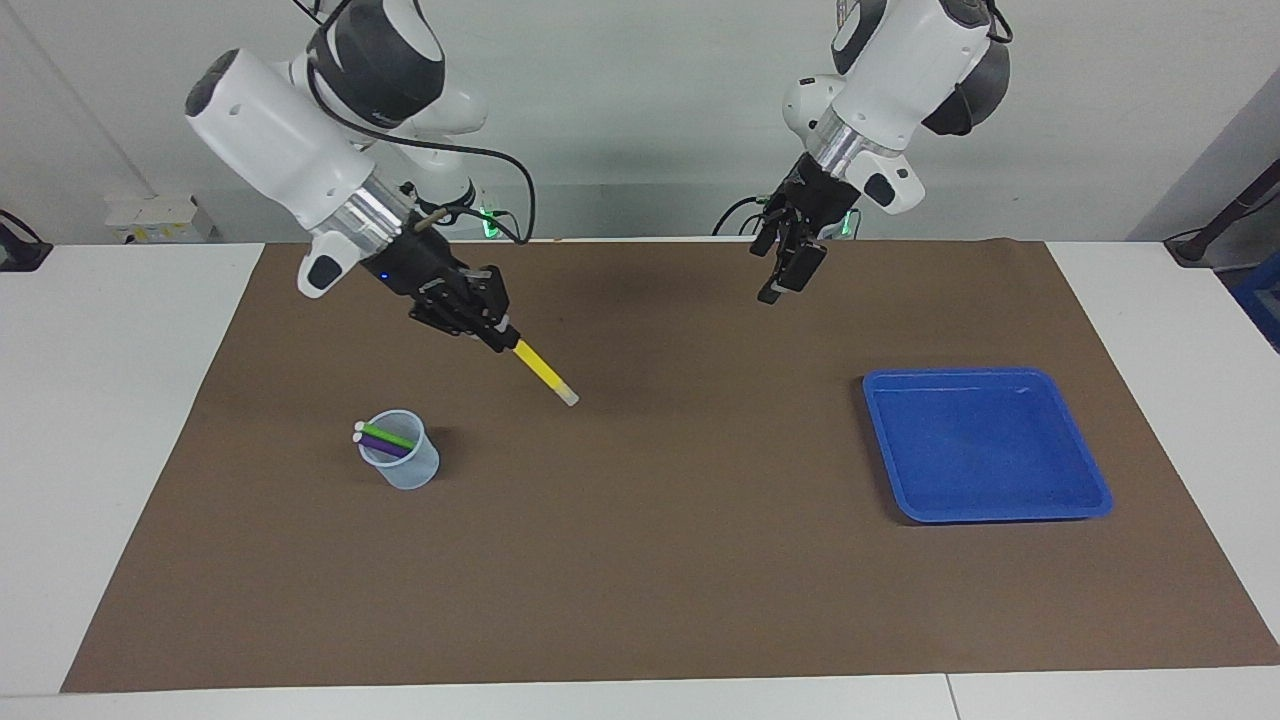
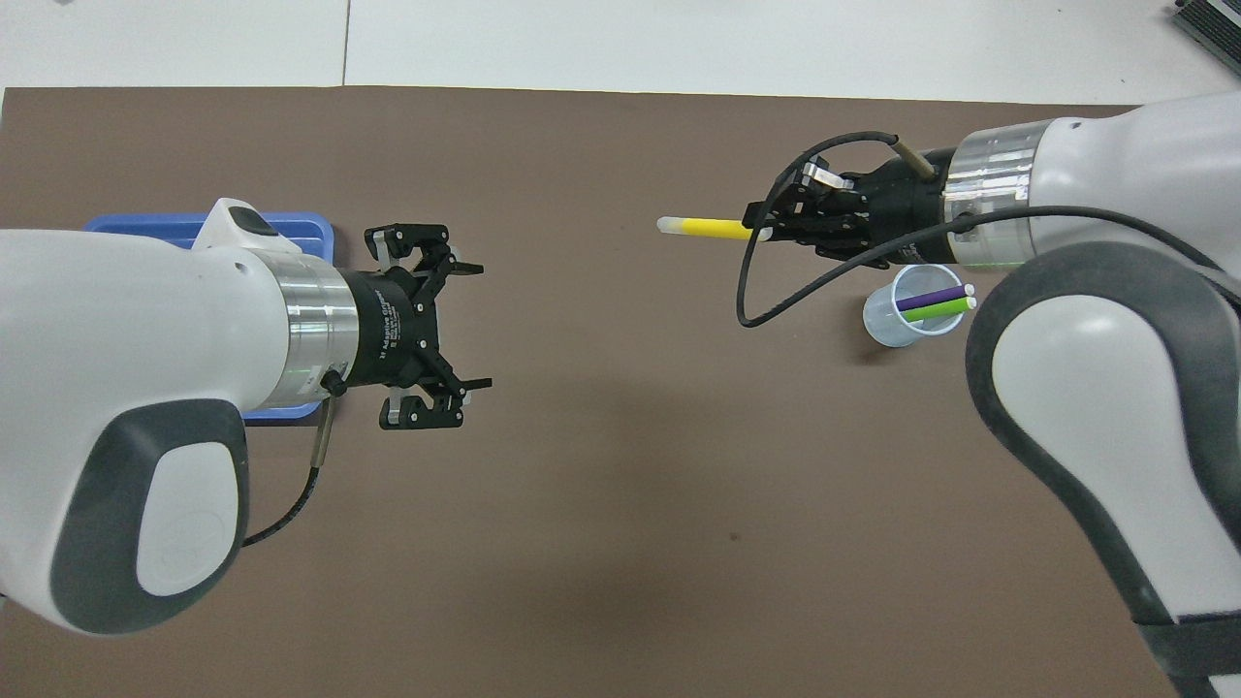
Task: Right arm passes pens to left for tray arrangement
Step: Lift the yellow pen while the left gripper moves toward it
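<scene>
Your right gripper (image 1: 505, 338) clamps the yellow pen (image 1: 545, 373) | your left gripper (image 2: 472, 325) spread wide, empty, over the brown mat (image 1: 660, 560)

2 pens (image 1: 385, 440) in cup (image 1: 402, 468), tray (image 1: 1095, 492) well apart

Left pincer (image 2: 456, 328): "Adaptive Gripper" (perhaps)

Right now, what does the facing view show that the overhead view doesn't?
Facing view only: the whole blue tray with nothing in it, and both arm bases. Both: the left tool with its jaws spread open, the right tool shut on the yellow pen, and the purple pen and green pen in the cup.
</scene>
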`<state>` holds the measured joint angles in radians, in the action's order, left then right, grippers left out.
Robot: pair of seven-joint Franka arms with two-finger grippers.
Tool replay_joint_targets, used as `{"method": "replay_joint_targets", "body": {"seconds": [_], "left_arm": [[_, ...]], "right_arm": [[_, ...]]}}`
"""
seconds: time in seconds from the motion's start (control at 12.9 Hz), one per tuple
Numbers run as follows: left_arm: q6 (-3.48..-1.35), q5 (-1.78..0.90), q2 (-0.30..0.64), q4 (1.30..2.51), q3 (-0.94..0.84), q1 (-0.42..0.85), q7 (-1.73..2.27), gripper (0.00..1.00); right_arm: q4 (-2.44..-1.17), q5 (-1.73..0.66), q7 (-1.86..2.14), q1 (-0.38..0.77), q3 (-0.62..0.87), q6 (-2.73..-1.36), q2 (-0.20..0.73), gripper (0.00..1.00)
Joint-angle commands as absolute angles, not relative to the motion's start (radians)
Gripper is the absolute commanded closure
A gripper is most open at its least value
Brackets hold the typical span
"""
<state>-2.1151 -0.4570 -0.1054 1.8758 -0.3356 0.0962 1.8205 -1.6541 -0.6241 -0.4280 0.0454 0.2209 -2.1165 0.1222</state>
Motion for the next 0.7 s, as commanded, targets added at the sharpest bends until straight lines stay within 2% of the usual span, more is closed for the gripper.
{"method": "replay_joint_targets", "body": {"seconds": [0.0, 0.39, 0.62], "left_arm": [[-2.305, -0.495, -0.138, 1.968, -0.325, 0.177, 1.906, 0.00], [-2.607, -0.497, -0.057, 1.991, -0.325, 0.279, 1.963, 0.00], [-2.722, -0.495, 0.036, 1.967, -0.325, 0.319, 1.963, 0.00]], "right_arm": [[-1.683, -0.658, -0.533, 0.073, 0.222, -2.198, 0.117, 0.93], [-1.686, -0.658, -0.646, 0.173, 0.221, -2.367, 0.170, 0.93], [-1.686, -0.657, -0.649, 0.189, 0.221, -2.388, 0.186, 0.93]]}}
